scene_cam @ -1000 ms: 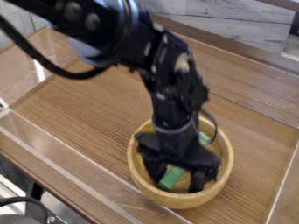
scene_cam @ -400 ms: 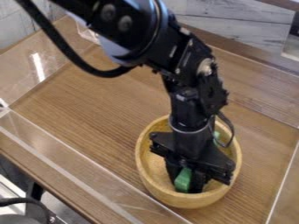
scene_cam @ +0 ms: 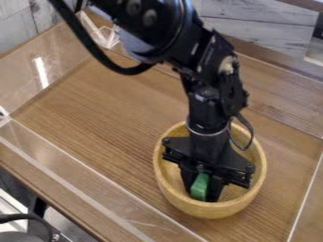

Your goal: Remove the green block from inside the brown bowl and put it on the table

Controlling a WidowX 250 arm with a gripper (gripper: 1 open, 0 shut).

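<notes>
Green block (scene_cam: 201,184): bright green bar, lying lengthwise across the inside of the brown bowl (scene_cam: 173,186), its near end showing between the black fingers.

Change since a second ago: the jaws were already down around the block then, much as now; the bowl has slid a little toward the right of the view along with the arm. Meaning for the task: the grasp looks made, the lift not yet begun; the block remains within the bowl's rim.

Gripper (scene_cam: 202,178): pointing straight down into the bowl, closed as far as the block allows, clamped on the green block. Whether the fingertips also touch the bowl floor cannot be told.

Table (scene_cam: 89,132): wood-grain top with clear walls; bare surface lies to the left of the bowl, a likely place for setting the block down.
</notes>
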